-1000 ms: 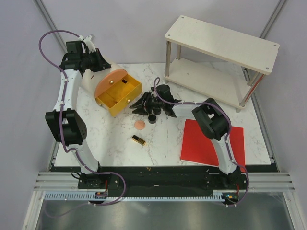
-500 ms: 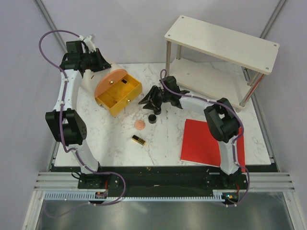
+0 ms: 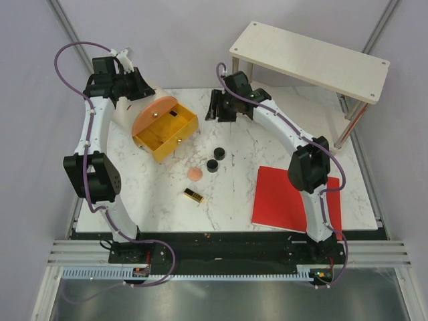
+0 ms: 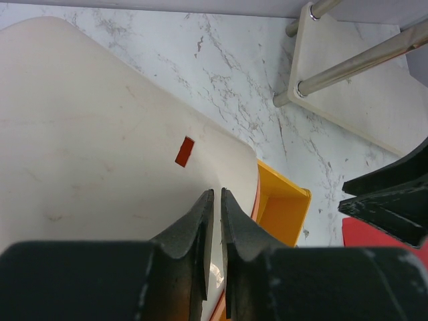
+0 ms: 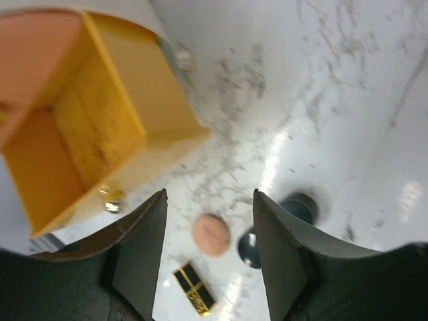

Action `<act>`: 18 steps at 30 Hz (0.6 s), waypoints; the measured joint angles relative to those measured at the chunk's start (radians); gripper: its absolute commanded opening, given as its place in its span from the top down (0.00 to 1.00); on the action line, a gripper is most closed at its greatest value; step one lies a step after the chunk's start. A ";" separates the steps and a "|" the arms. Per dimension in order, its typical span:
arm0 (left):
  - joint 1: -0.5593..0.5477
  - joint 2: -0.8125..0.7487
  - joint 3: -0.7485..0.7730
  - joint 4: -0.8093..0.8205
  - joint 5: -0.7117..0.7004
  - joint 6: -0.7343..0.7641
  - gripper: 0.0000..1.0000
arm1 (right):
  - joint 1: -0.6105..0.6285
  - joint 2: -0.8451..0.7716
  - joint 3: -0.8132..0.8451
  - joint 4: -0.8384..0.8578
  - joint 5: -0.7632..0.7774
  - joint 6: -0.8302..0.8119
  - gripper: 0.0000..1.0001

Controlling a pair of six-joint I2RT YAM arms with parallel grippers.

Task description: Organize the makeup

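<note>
Compacts (image 3: 212, 166), puff (image 3: 194, 174) and lipstick (image 3: 193, 195) lie loose right of the open yellow case (image 3: 164, 137). Right gripper (image 3: 219, 108) hovers right of the case, jaws wide and empty. Left gripper (image 4: 217, 195), jaws nearly closed, sits at the lid (image 3: 152, 115), seemingly steadying it.

I am looking down into a robot lab test cell, not a lived-in room. Plain grey panels (image 3: 167, 40) enclose a white marble-pattern tabletop (image 3: 147, 200). At 6 o'clock an aluminium rail (image 3: 227, 259) carries two bolted arm bases (image 3: 130, 253) trailing purple cables (image 3: 83, 44). At 1 o'clock stands a bare plywood two-tier shelf (image 3: 307, 57) on metal legs.
</note>
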 measured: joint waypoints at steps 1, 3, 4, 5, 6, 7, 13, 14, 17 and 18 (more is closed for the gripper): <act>0.000 0.000 0.000 0.000 0.000 0.000 0.81 | 0.001 0.000 -0.018 -0.030 0.023 -0.029 0.38; 0.000 0.000 0.000 0.000 0.000 0.000 0.81 | 0.007 0.000 -0.069 -0.086 0.071 -0.076 0.38; 0.000 0.000 0.000 0.000 0.000 0.000 0.81 | 0.010 0.001 -0.100 -0.112 0.096 -0.098 0.37; 0.000 0.000 0.001 0.000 0.000 0.000 0.81 | 0.016 0.002 -0.124 -0.135 0.121 -0.116 0.37; 0.000 0.000 0.000 0.000 0.001 0.000 0.81 | 0.023 0.004 -0.147 -0.156 0.147 -0.134 0.37; 0.000 0.000 0.000 0.000 0.001 0.000 0.81 | 0.032 0.006 -0.164 -0.175 0.168 -0.151 0.37; 0.000 0.000 0.000 0.000 0.002 0.000 0.80 | 0.098 0.025 -0.177 -0.205 0.220 -0.206 0.36; 0.000 0.000 0.000 0.000 0.002 0.000 0.81 | 0.105 0.027 -0.177 -0.205 0.220 -0.209 0.35; 0.000 0.000 0.000 0.000 0.002 0.000 0.81 | 0.116 0.039 -0.177 -0.204 0.222 -0.223 0.33; 0.000 0.000 0.000 0.000 0.002 0.000 0.81 | 0.116 0.048 -0.177 -0.204 0.226 -0.225 0.32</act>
